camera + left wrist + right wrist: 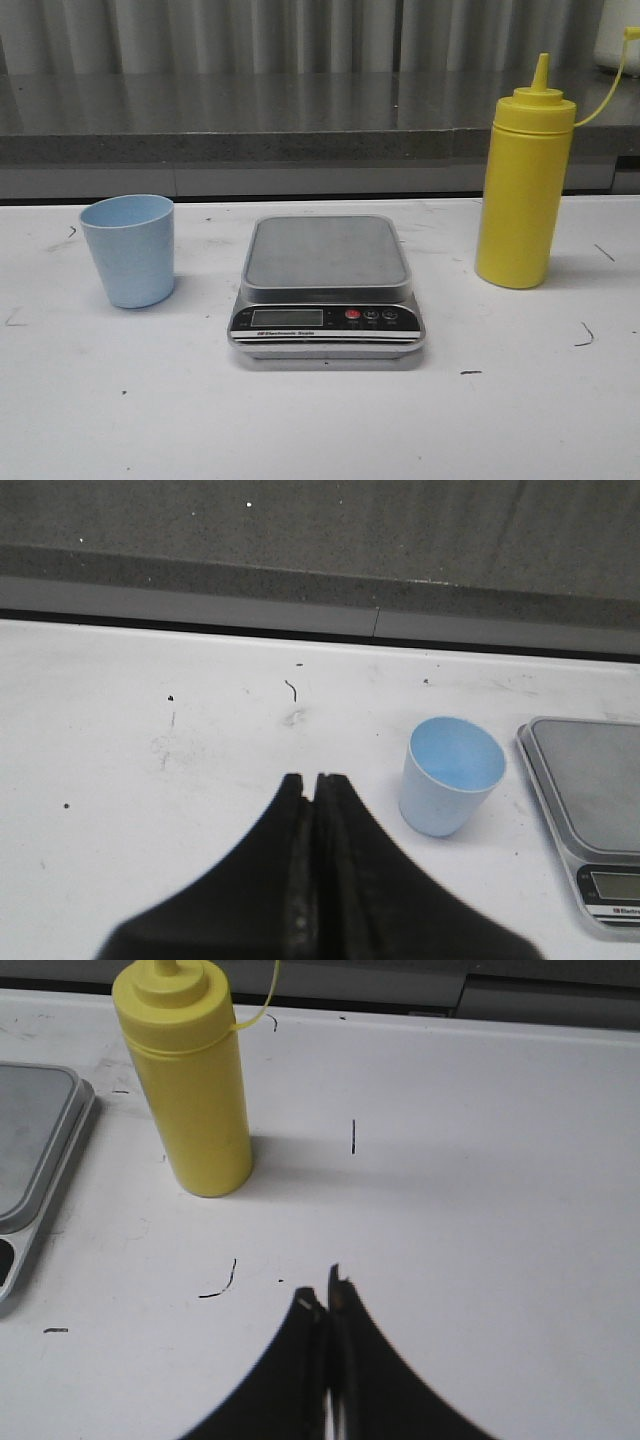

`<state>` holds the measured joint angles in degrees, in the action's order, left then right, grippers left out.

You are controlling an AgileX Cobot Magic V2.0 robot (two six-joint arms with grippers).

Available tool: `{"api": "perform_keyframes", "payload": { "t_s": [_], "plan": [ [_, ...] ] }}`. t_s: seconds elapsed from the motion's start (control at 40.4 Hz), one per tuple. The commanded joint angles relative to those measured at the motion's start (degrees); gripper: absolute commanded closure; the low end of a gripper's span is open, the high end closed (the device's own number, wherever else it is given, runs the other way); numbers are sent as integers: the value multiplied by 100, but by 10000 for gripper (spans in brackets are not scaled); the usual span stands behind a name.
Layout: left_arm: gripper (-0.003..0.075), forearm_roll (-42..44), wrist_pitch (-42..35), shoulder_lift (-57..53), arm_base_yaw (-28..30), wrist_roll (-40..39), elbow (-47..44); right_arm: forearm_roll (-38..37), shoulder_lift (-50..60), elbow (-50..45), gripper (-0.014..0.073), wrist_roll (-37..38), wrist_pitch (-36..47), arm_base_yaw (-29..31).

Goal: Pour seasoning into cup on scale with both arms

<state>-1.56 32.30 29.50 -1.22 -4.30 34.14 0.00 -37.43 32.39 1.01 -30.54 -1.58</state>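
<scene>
The left gripper (pixel 314 780) fills the near edge of its wrist view, its 2 fingers pressed together and holding nothing, poised over bare white table (pixel 150 780). Just beyond it stands the cup (pixel 452 776) — upright, pale blue, beside the corner of the scale (pixel 590 810) but not touching it. The right gripper (pixel 324 1295) is likewise closed and empty above the table; past it the seasoning (pixel 190 1090) stands upright, near the scale's other edge. In the front view the scale (pixel 326 290) sits central with its platform bare — cup (pixel 128 250) to its left, seasoning (pixel 525 180) to its right, each well apart.
</scene>
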Motion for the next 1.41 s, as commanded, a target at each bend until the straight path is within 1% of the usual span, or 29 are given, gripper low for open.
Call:
{"api": "perform_keyframes", "payload": {
  "t_s": [0.0,0.05,0.099,0.173,0.248,0.322,0.372,0.52,0.594,0.669,0.842,0.966,1.164,1.387],
  "plan": [
    [736,-50,-310,143,0,0,178,0,-38,152,639,-101,364,23],
    [711,-50,-283,205,0,0,178,0,-38,152,590,-167,359,23],
    [657,-50,-267,248,0,0,178,0,-38,152,510,-165,350,23],
    [541,-50,-298,305,0,0,178,0,-38,147,358,-165,338,23],
    [381,-50,-412,353,0,0,178,0,-38,147,159,-165,337,23],
    [277,-50,-516,380,0,0,178,0,-38,147,50,-165,332,23],
    [238,-50,-544,460,0,0,204,0,-38,147,15,-165,306,23],
    [239,-129,-74,955,-14,15,624,0,-38,147,13,-165,301,23],
    [239,-247,158,1344,-90,154,940,0,-38,147,13,-165,301,23],
    [239,-360,261,1732,-259,269,1215,0,-38,147,13,-165,301,23],
    [239,-371,243,2754,-870,279,1799,0,-38,147,13,-165,301,23],
    [239,-349,267,3565,-1159,291,2212,0,-38,147,13,-165,301,23],
    [239,-342,334,4845,-1263,291,2892,0,-38,147,13,-165,301,23],
    [239,-327,567,5926,-1263,291,3598,0,-38,147,13,-165,301,23]
  ]
}}
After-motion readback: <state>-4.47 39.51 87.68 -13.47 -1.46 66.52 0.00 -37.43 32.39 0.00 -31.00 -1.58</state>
